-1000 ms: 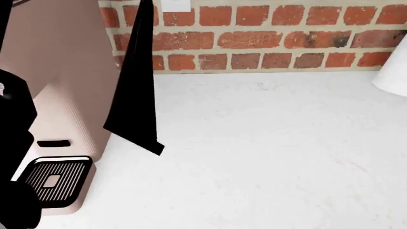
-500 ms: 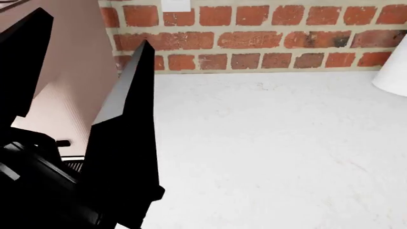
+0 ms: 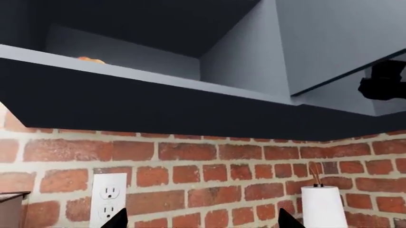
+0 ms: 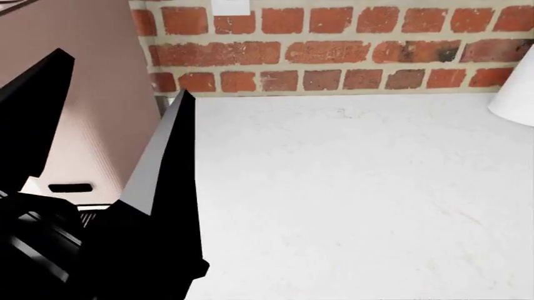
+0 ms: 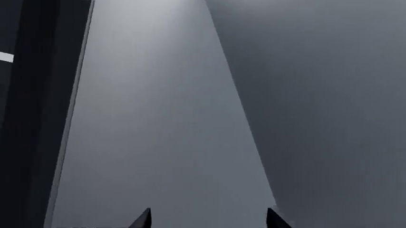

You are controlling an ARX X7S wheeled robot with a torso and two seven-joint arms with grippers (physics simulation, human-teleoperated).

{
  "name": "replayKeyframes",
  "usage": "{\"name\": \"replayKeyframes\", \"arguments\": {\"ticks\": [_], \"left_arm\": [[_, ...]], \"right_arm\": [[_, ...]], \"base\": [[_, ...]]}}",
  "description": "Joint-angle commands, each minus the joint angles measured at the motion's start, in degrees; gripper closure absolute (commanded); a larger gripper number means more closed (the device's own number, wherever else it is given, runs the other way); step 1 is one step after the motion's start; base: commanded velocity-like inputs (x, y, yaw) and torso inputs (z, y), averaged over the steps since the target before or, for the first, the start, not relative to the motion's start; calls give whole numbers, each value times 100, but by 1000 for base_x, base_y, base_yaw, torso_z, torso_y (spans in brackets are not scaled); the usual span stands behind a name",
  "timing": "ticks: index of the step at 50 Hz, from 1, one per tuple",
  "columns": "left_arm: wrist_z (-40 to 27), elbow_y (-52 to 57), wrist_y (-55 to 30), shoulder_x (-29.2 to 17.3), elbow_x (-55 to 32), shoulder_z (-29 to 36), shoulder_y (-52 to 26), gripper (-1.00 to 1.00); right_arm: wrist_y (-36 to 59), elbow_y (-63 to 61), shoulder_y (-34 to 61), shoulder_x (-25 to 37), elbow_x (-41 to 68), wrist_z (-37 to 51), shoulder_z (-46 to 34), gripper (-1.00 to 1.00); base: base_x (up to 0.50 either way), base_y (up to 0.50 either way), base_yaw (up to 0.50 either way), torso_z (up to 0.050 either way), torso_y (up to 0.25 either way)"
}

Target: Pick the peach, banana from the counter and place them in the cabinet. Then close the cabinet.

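- My left gripper (image 3: pixel 198 219) shows in its wrist view only as two dark fingertips (image 3: pixel 118 220) at the picture's edge, set well apart with nothing between them, so I read it as spread wide and holding nothing.
- In the head view the same gripper (image 4: pixel 112 103) rises as two black pointed fingers, tips apart, from the lower left; the black arm behind them is cut off by the frame.
- My right gripper (image 5: pixel 208 218) is likewise just two small dark tips, apart and empty, facing smooth grey cabinet panels (image 5: pixel 190 118); I cannot tell which panel is door and which is wall.
- A dark blurred shape (image 3: pixel 383 80) sits against the grey panel in the left wrist view; I cannot tell what it is.
- On the dark open cabinet's shelf (image 3: pixel 146 76) a small orange-pink sliver, probably the mottled red-pink peach (image 3: pixel 91 60), peeks over the front lip; most of it is hidden, so I cannot judge its long axis or heading.
- I cannot find the banana in any view.
- The broad matte white speckled counter (image 4: pixel 351 200) lies in front of me, running back to the red brick wall (image 4: pixel 351 50).
- A pinkish-beige appliance with a black grille (image 4: pixel 92 125) stands at the counter's left, partly hidden by my left fingers.
- A white paper towel roll (image 3: pixel 322 206) stands upright against the brick, and a white wall outlet (image 3: pixel 109 198) is set in the wall.
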Motion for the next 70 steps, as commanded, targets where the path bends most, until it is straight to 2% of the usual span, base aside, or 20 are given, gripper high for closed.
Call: {"name": "replayKeyframes", "arguments": {"ticks": [1, 10, 21, 33, 41, 45, 46, 54, 61, 70], "left_arm": [[-35, -37, -93, 4, -88, -111, 72, -100], [139, -105, -273, 76, -11, -265, 153, -100], [434, -88, -327, 115, 135, -439, 307, -100], [613, -35, -266, 78, 141, -600, 418, -100], [488, 69, -32, -120, -187, -856, 477, -100], [-555, 91, 36, -127, -1157, -843, 283, -100], [-610, 92, 37, -140, -1253, -886, 275, -100], [-618, 94, 17, -164, -1484, -1115, 312, -100], [-615, 93, -14, -108, -1468, -1113, 337, -100], [-619, 94, 2, -103, -1538, -1130, 330, -100]], "right_arm": [[-189, 2294, 261, -1081, 255, -1187, 201, -100], [-260, 3456, 744, -2194, 543, -1835, 480, -100], [-1042, 3134, 985, -2995, 1528, -2736, 1357, -100], [-695, 3143, 2023, -3539, 1874, -3018, 1707, -100], [-686, 3298, 1837, -3785, 1695, -3150, 1672, -100], [-722, 3320, 1801, -3906, 1642, -3176, 1682, -100], [-727, 3306, 1804, -3936, 1640, -3177, 1691, -100], [-694, 3175, 1629, -4003, 1814, -3307, 1806, -100], [-789, 3017, 1310, -4143, 2455, -3727, 2101, -100], [-571, 3078, 980, -4239, 2209, -3832, 1688, -100]], "base": [[11, 0, 7, 11, 0], [15, 1, 12, 9, 0], [15, 3, 13, 8, 0], [10, 3, 11, 6, 0], [6, 2, 5, 4, 0], [0, 0, 0, 0, 0], [0, 0, 0, 0, 0], [0, 0, 0, 0, 0], [0, 0, 0, 0, 0], [0, 0, 0, 0, 0]]}}
